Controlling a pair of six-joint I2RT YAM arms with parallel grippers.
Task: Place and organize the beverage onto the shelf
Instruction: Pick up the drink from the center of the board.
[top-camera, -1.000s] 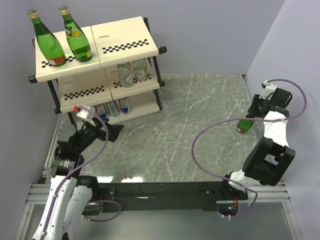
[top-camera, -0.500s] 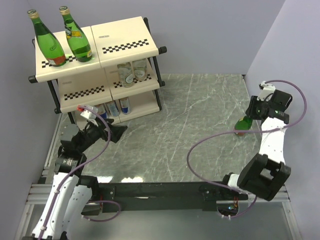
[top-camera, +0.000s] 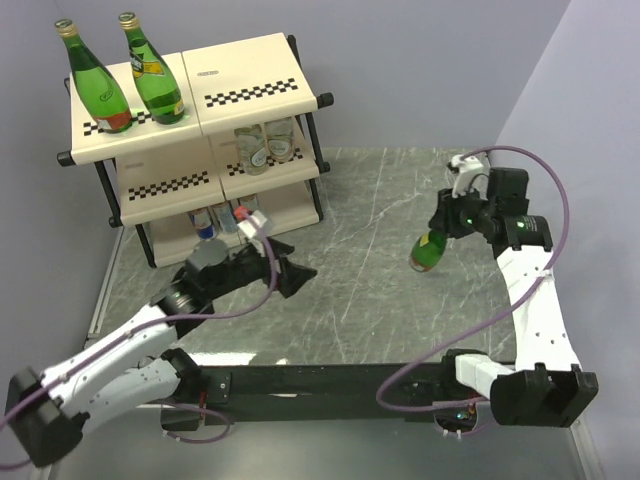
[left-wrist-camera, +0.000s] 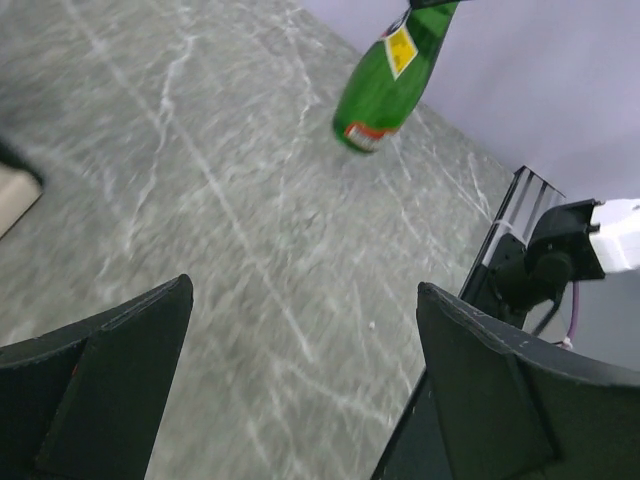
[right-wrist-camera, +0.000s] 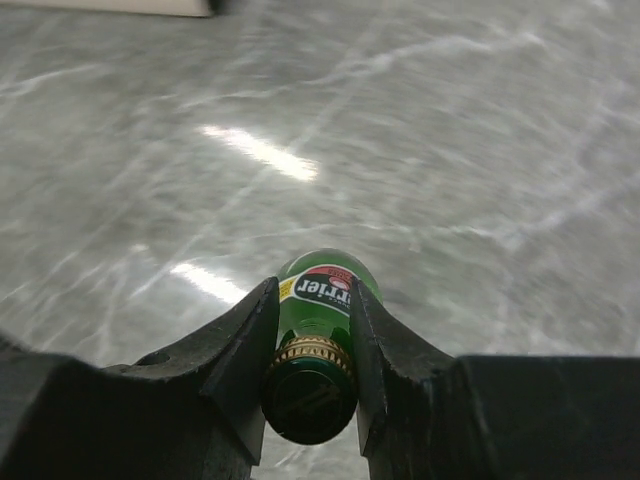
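Note:
My right gripper (top-camera: 452, 217) is shut on the neck of a green glass bottle (top-camera: 429, 250), holding it lifted above the marble table; in the right wrist view the fingers clamp its gold cap (right-wrist-camera: 310, 352). That bottle also shows in the left wrist view (left-wrist-camera: 390, 75). My left gripper (top-camera: 295, 270) is open and empty, well above the table in front of the shelf (top-camera: 250, 90). Two green bottles (top-camera: 95, 80) (top-camera: 155, 75) stand on the shelf's top left panel. Two clear bottles (top-camera: 265, 145) stand on the middle tier. Blue-silver cans (top-camera: 225, 215) stand on the bottom tier.
The shelf's top right panel (top-camera: 255, 75) holds nothing. Grey walls close in the table on the left, back and right. The black base rail (top-camera: 320, 385) runs along the near edge. The right arm's purple cable (top-camera: 430, 345) loops over the table.
My right gripper has lifted the green bottle off the table and carried it left, towards the middle. My left arm has stretched right, in front of the shelf.

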